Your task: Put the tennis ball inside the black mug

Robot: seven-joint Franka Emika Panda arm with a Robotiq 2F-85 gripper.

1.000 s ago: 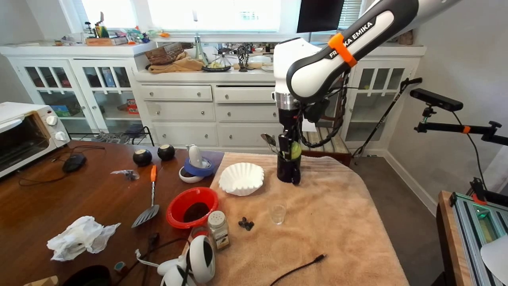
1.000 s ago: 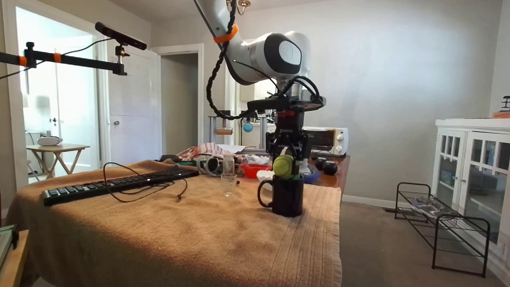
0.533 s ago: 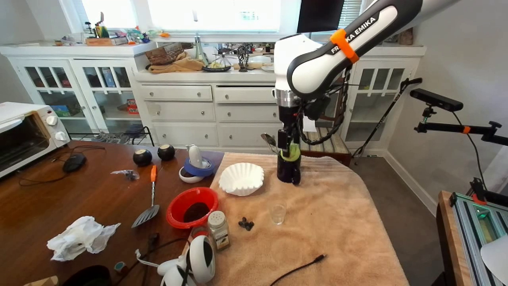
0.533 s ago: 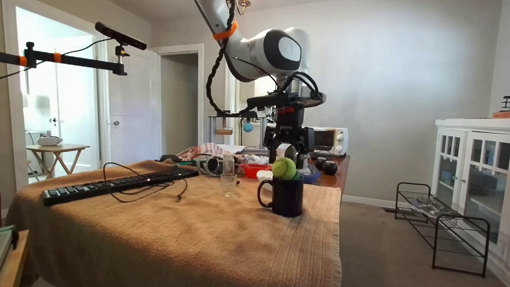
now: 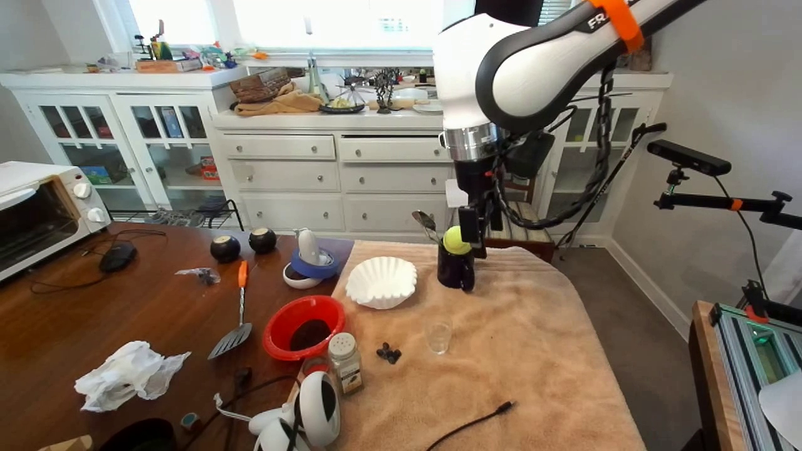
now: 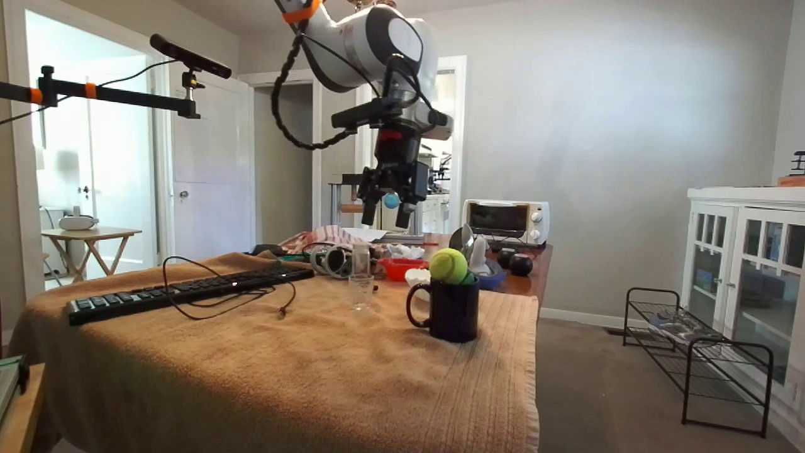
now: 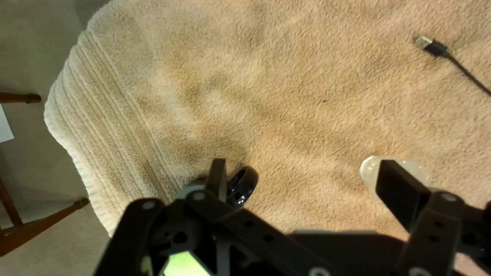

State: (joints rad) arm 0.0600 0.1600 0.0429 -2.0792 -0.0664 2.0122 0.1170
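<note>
Main risk judged to sit with the arm (image 5: 539, 81): swung low, it could strike what stands beneath, the cause being a path with too little height. Pose: forearm sloping down, wrist bent so the gripper (image 6: 385, 219) points down with a slight cant. In an exterior view it hangs higher than the black mug (image 6: 454, 311) and off to the side of its handle (image 6: 410, 306), touching nothing; jaws wide apart, nothing held. Mug stands upright; a snagged handle in passing could tip it. The tennis ball (image 6: 448, 265) sits in the mug's mouth, upper part proud of the rim, nearer the handle side; placement looks done, but a knock might roll it out, since it seems perched, not sunk. Probable cause: contents underneath, as a spoon (image 6: 461, 239) rising behind it hints.
</note>
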